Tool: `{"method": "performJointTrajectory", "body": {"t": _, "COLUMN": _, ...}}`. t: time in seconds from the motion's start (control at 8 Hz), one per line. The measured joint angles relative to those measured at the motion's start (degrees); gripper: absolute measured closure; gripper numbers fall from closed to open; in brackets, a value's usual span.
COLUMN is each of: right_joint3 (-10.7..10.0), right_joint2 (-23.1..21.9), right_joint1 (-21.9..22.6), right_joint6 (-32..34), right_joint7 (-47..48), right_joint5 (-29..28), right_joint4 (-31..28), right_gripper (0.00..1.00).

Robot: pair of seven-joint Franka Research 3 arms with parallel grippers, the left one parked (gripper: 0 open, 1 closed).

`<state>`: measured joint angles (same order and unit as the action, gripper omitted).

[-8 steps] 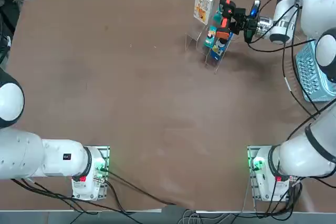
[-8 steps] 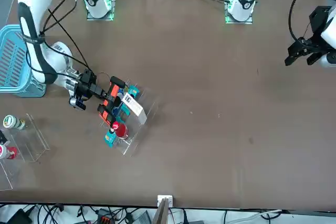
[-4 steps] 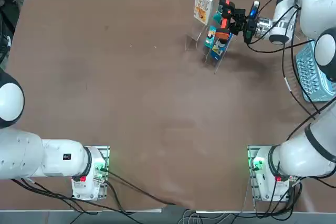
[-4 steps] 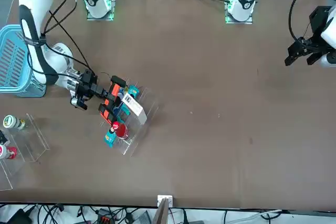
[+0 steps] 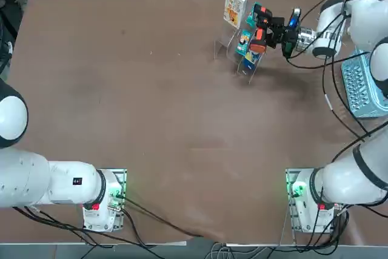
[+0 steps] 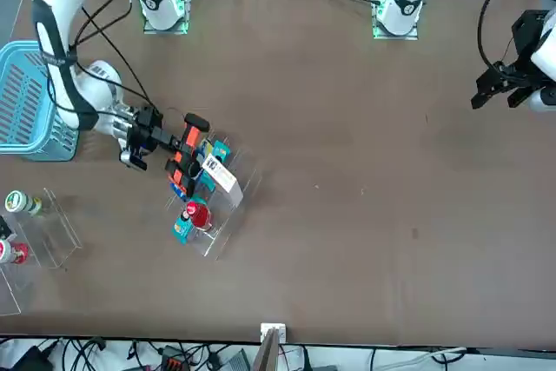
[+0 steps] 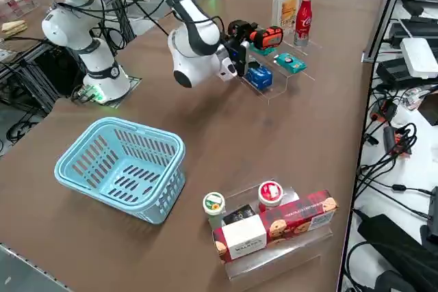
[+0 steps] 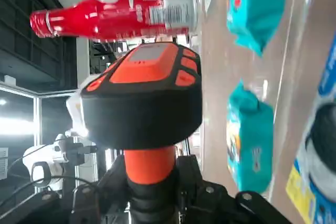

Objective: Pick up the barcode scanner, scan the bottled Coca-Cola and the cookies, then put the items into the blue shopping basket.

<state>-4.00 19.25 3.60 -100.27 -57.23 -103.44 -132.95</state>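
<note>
"Since the basket point(image 7: 169, 193) sits near on the right, what will it take?"

"Light plastic, I'd judge, its walls giving a little; lower things in gently."

"And the scanner point(image 8: 144, 95)?"

"Farther off, by the clear rack point(image 7: 277, 88), with the right gripper point(image 8: 152, 184) pinching its handle between two fingers. Stiff, moderately light, probably top-heavy: that bulky head could twist the grip, so keep hold of the narrow handle just below it."

"The cookies point(image 7: 286, 9)?"

"Upright at the rack's far end, left of the scanner. Thin card, I suspect, with brittle contents. Take the box across its narrow sides, softly."

"Then the Coke point(image 7: 303, 20)?"

"Farthest, standing just beyond the box. Likely heavier, smooth and slippery; grasp it round the straight body, since the tapering neck may slide out."
</note>
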Motion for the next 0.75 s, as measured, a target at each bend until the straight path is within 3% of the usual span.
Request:
{"method": "performJointTrajectory", "body": {"t": 0.38, "right_joint3": 0.07, "right_joint2": -2.92, "right_joint1": 0.63, "right_joint6": 0.00, "right_joint7": -4.46, "right_joint5": 0.02, "right_joint4": -7.24, "right_gripper": 0.55}}
{"method": "performJointTrajectory", "body": {"t": 0.75, "right_joint3": 0.18, "right_joint2": -4.27, "right_joint1": 3.13, "right_joint6": -0.24, "right_joint7": -6.43, "right_joint5": 0.02, "right_joint4": -9.74, "right_gripper": 0.55}}
